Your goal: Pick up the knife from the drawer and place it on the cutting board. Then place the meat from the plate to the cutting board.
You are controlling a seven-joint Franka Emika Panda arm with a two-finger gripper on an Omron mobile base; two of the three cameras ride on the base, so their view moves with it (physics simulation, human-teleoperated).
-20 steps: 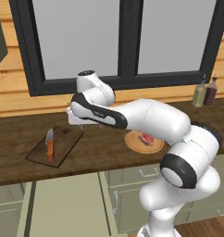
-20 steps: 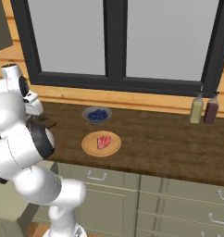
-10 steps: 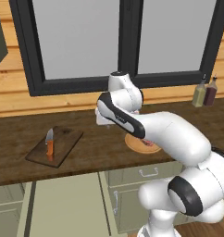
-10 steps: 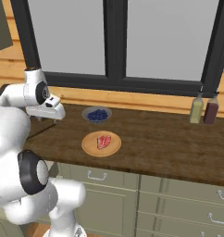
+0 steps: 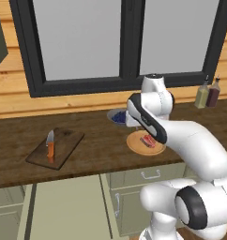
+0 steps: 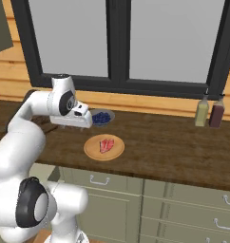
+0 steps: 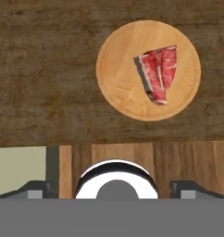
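The dark counter (image 5: pixel 96 140) carried everything. On its left end lay the cutting board (image 5: pixel 64 143) with the knife (image 5: pixel 50 145) flat on it. The plate (image 7: pixel 118 78) held the meat (image 7: pixel 158 74), off-centre. Just behind the plate, the grey bowl (image 6: pixel 102 117) held blue berries. My gripper (image 7: pixel 112 187) hung above the plate, fingers spread wide, gripping nothing.
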